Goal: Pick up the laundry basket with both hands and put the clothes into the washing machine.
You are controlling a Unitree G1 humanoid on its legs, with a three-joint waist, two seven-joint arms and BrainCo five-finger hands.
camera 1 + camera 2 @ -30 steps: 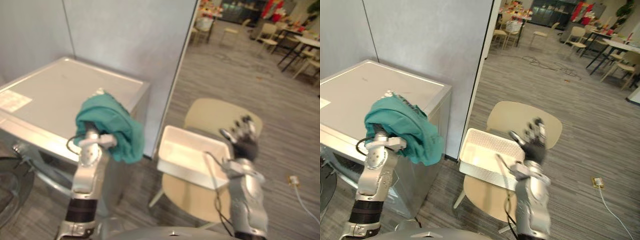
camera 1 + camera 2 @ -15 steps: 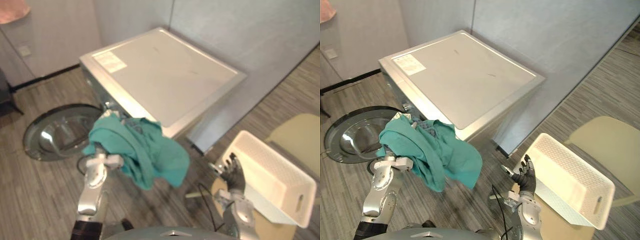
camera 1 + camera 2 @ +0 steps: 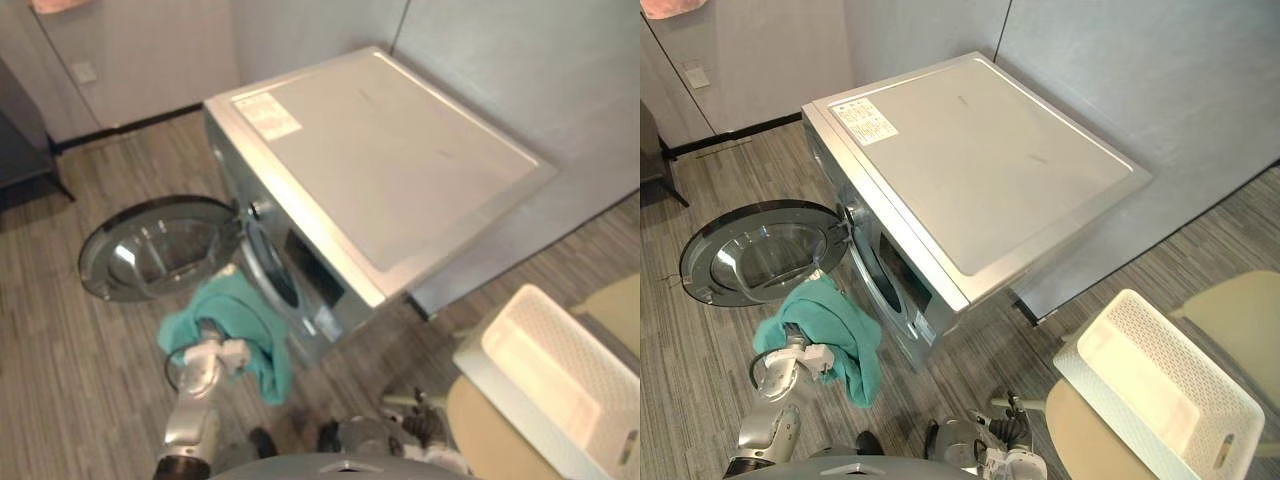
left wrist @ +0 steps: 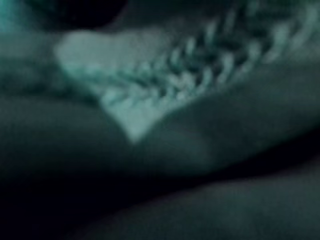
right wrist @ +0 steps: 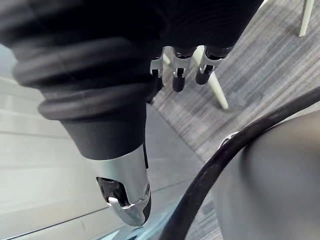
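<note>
A: On my feed I've got a grey plank floor (image 3: 700,340) and a pale grey wall (image 3: 760,50) with a dark baseboard (image 3: 740,133) and a socket (image 3: 697,77).
B: I see a cream chair (image 3: 1238,312) at right, near the grey partition (image 3: 1140,70). Soft, even light.

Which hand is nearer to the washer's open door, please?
Left. The left hand, under the teal cloth, is just in front of the door; the right hand hangs low beside the chair, well off to the right.
</note>
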